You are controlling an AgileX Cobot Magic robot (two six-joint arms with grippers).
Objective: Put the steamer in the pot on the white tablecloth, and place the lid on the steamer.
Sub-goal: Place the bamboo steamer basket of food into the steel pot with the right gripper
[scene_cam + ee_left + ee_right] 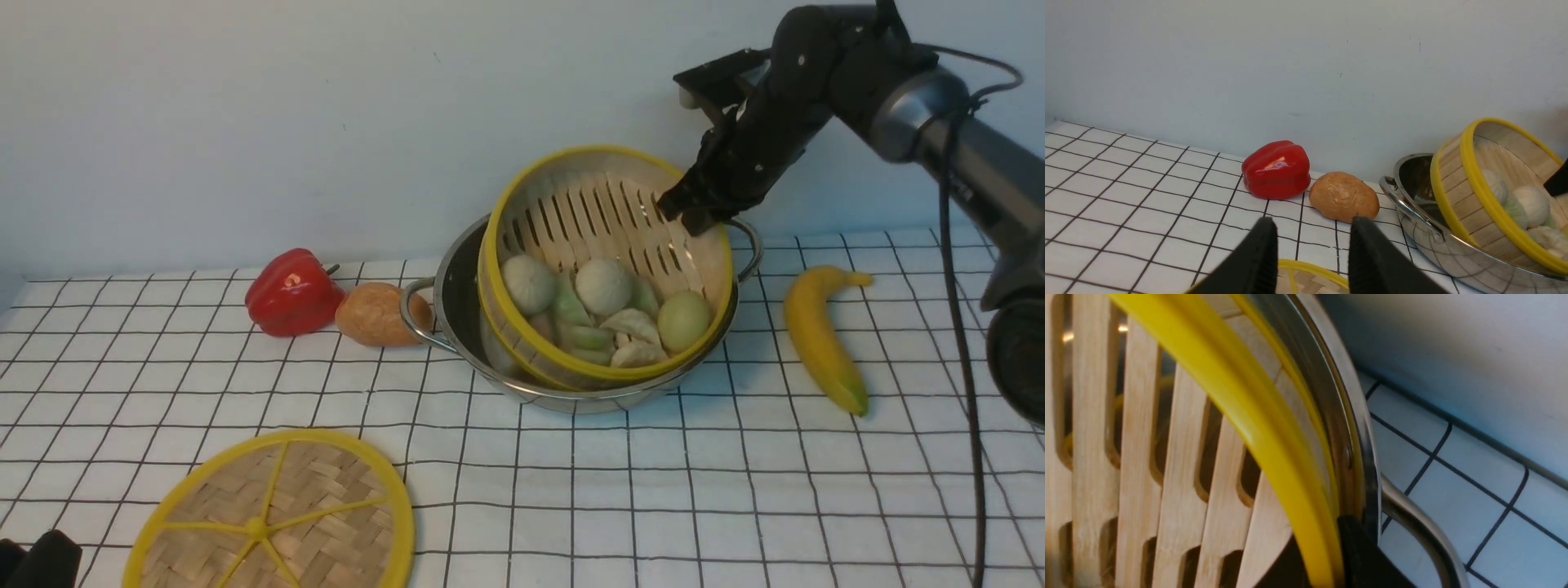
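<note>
Your right pincer (pixel 694 214) clamps the raised far rim of the steamer (pixel 604 220), tilted inside the pot (pixel 457 294) — lower it slowly until level, sparing the buns (pixel 604 286). Left pincer (pixel 1313 223) — narrowly parted, empty — hovers over the lid (pixel 269 514).

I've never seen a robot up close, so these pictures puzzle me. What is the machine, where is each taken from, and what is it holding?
It is a robot with two arms, each ending in a two-fingered gripper. The front view looks forward from between the arms; the others come from cameras on the left and right wrists. On the white tablecloth lie a red pepper, a brown lump, a banana, a flat woven lid and a shiny pot. The right gripper is shut on the yellow rim of the steamer, a bamboo basket of buns, tilted with its low side in the pot. The left gripper is open and empty, near the lid.
</note>
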